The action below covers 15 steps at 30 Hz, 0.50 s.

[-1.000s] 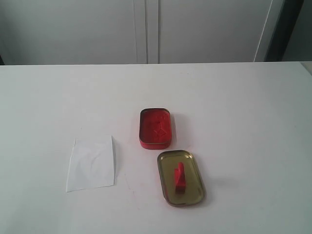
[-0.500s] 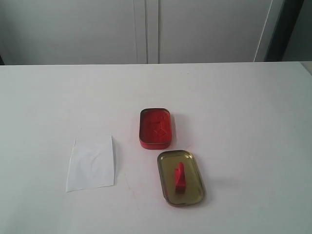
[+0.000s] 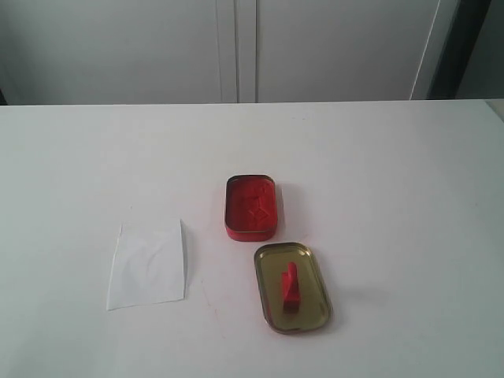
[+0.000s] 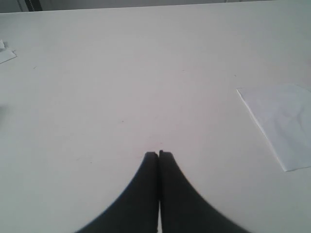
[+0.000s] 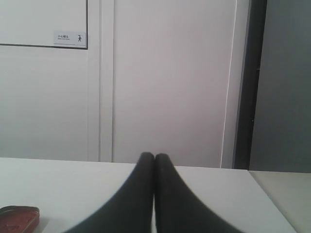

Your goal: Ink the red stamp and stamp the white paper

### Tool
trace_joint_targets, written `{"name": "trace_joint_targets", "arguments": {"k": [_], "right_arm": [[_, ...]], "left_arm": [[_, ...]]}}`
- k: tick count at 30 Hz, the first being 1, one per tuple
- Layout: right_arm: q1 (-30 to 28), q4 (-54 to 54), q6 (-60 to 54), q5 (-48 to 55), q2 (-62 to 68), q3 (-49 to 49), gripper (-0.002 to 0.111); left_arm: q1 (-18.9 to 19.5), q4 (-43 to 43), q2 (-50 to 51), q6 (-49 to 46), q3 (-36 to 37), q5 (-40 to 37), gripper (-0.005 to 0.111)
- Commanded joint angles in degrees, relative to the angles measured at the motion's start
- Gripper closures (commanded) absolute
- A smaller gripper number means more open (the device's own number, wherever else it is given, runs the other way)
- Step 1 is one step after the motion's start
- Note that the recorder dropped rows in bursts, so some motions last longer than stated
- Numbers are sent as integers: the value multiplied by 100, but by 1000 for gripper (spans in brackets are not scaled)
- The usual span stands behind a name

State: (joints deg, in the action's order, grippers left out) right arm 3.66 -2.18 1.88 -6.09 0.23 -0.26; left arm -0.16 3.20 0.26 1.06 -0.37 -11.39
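The red stamp [image 3: 290, 287] lies inside the gold tin lid [image 3: 292, 287] near the table's front, right of centre. Behind it stands the red-filled ink tin [image 3: 252, 206]; a corner of this tin [image 5: 19, 217] also shows in the right wrist view. The white paper [image 3: 149, 263] lies flat to the left, and its edge [image 4: 284, 124] shows in the left wrist view. Neither arm appears in the exterior view. My left gripper [image 4: 158, 154] is shut with nothing in it, over bare table. My right gripper [image 5: 154, 156] is shut and empty too, pointing toward the back wall.
The white table [image 3: 394, 173] stretches back to a pale cabinet wall [image 3: 236, 47]. A dark vertical strip [image 3: 461, 47] stands at the back right. A small white scrap [image 4: 6, 53] lies at the table's edge in the left wrist view.
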Motion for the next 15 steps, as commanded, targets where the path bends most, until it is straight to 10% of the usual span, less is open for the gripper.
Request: {"name": "trace_joint_targets", "arguments": {"k": [1, 15], "right_arm": [[-14, -19, -35, -167, -23, 26, 108], [-14, -19, -35, 609, -23, -517, 108]], "left_arm": [[7, 22, -26, 3, 37, 24, 107], [7, 22, -26, 3, 37, 24, 107]]}}
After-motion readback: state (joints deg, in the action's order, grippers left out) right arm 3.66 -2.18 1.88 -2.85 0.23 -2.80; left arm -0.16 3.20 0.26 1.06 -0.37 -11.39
